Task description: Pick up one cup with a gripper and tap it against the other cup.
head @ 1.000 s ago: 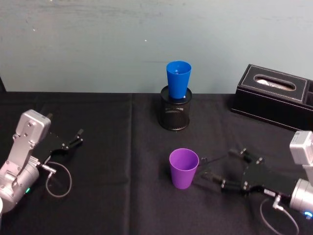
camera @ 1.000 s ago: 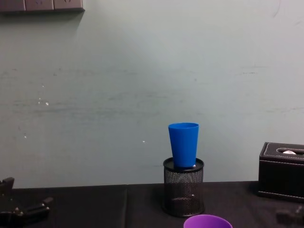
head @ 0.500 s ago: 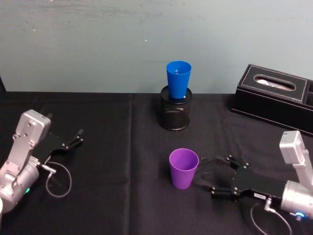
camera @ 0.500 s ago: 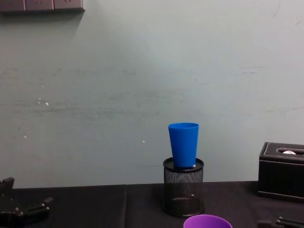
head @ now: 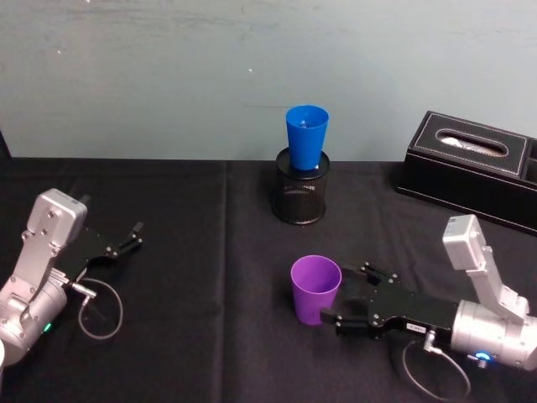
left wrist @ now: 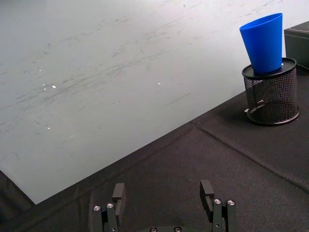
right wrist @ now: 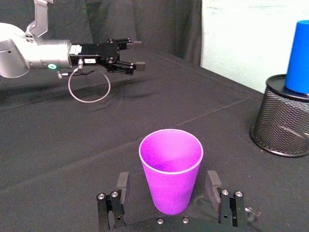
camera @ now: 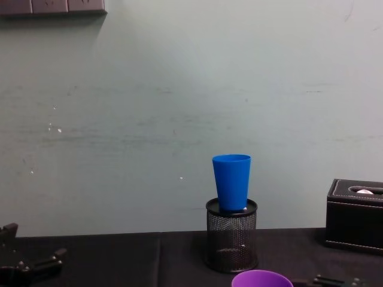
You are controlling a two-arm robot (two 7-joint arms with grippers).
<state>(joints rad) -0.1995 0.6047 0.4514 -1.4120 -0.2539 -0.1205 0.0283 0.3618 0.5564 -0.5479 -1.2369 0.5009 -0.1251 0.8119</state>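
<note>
The right gripper [head: 342, 295] lies low near the worktop's [head: 210, 336] front edge, a little right of middle. Its fingers [right wrist: 213, 185] are spread wide on either side of the purple cup [head: 315, 290], and a gap shows on both sides in the right wrist view. The step in hand looks to be the grasp.

To do it well, the pads should come level with the cup's mid-height before closing, then close slowly and evenly. The cup is smooth plastic, likely thin, and narrows toward its base. A hard squeeze could flex the wall or push the cup upward out of the grip.

The blue cup [head: 306, 134], of the same tapered, glossy shape, stands on the flat closed top of a holder [head: 300, 197] near the middle of the back edge. The holder is a black wire-mesh cylinder. This raises the blue cup, so the lift probably has to be generous. The tap should be light, since the blue cup seems only to rest there and might tip.

A matte black cloth covers the worktop. The left gripper [head: 126, 240] rests by the left edge, its fingers parted and holding nothing.
</note>
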